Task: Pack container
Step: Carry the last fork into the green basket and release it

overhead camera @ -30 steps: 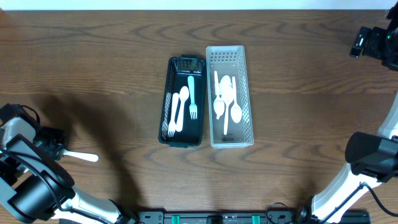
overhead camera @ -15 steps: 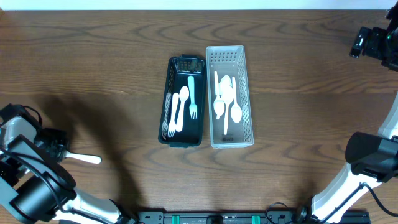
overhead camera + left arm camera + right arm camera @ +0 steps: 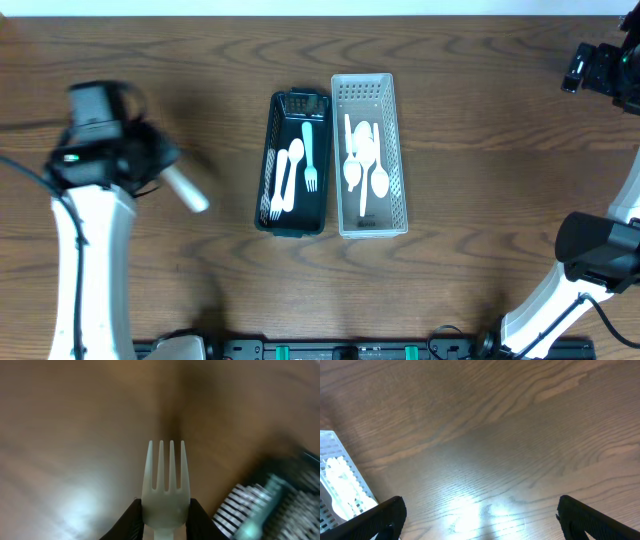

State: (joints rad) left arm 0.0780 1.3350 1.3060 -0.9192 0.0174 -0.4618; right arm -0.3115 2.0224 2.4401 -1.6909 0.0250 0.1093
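Note:
My left gripper (image 3: 160, 165) is shut on a white plastic fork (image 3: 187, 191) and holds it above the table, left of the black tray (image 3: 268, 160). In the left wrist view the fork (image 3: 165, 487) points forward between the fingers (image 3: 165, 515), with the black tray (image 3: 280, 500) blurred at lower right. The black tray holds white and teal forks (image 3: 309, 150). The white basket (image 3: 396, 150) holds several white spoons (image 3: 362, 155). My right gripper (image 3: 600, 70) is open and empty at the far right, above bare wood (image 3: 485, 460).
The two containers stand side by side in the table's middle. The white basket's corner (image 3: 340, 475) shows at the left of the right wrist view. The table's front edge has a black rail (image 3: 340, 350).
My left arm has swung up and right from the table's lower left corner, carrying the white fork toward the black tray. The right arm has not moved.

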